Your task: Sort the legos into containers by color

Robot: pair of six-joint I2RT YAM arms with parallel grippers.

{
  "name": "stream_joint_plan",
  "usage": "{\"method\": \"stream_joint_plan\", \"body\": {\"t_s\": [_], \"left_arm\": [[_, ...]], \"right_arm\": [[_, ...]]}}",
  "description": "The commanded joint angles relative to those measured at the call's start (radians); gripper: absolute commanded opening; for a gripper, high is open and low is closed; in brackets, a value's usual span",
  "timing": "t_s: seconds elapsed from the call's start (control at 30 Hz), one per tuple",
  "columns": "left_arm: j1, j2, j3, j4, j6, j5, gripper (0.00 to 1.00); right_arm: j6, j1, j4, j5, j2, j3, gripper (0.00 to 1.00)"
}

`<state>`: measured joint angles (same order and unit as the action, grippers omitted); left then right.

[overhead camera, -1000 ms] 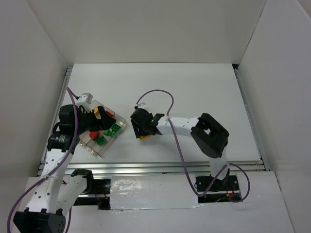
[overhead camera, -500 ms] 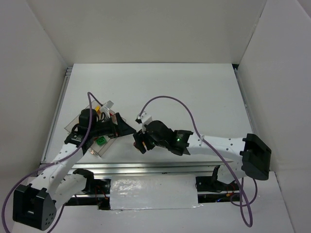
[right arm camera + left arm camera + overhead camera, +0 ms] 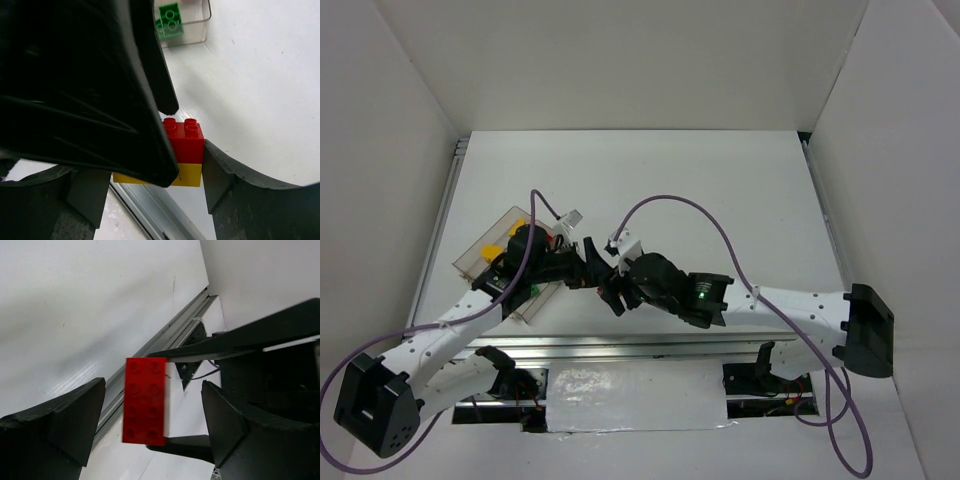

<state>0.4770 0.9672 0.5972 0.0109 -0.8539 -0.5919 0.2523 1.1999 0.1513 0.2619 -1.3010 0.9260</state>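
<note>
My right gripper (image 3: 613, 293) is shut on a stack of two legos, a red brick (image 3: 185, 140) on top of a yellow brick (image 3: 189, 175), held above the table. My left gripper (image 3: 587, 271) is open just left of it, and one of its black fingers (image 3: 125, 100) hides the stack's left part. In the left wrist view the red brick (image 3: 145, 401) lies between the open jaws of my left gripper (image 3: 154, 390), touching neither. The clear tray (image 3: 470, 262) lies at the left with a yellow piece (image 3: 493, 250) and a green brick (image 3: 526, 292) in it.
The tray's corner (image 3: 200, 25) with green bricks (image 3: 170, 20) shows beyond the stack. A metal rail (image 3: 650, 345) runs along the table's near edge. White walls enclose the table on three sides. The purple cables (image 3: 670, 205) arch over both wrists.
My left gripper has swung right, from over the tray to the stack in my right gripper. My right arm has risen and brought the stack a little nearer the front edge.
</note>
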Motion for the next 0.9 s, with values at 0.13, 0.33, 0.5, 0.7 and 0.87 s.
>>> {"method": "stream_joint_plan", "body": {"t_s": [0.13,0.33,0.5,0.7,0.87], "left_arm": [[0.025,0.022,0.003,0.072,-0.011,0.018,0.84],[0.038,0.034,0.010,0.098,-0.010,-0.020,0.31],[0.051,0.045,0.000,0.225,-0.042,-0.118,0.00],[0.049,-0.005,0.044,0.181,0.024,-0.086,0.00],[0.048,-0.027,0.072,0.182,0.124,-0.164,0.00]], "right_arm": [[-0.013,0.012,-0.032,0.074,0.097,0.001,0.00],[-0.019,0.013,-0.039,0.083,0.117,-0.004,0.00],[0.007,0.013,-0.085,0.060,0.106,-0.016,0.20],[0.114,-0.032,-0.128,-0.050,0.172,-0.074,1.00],[0.188,-0.218,-0.189,-0.435,0.354,-0.186,1.00]]}}
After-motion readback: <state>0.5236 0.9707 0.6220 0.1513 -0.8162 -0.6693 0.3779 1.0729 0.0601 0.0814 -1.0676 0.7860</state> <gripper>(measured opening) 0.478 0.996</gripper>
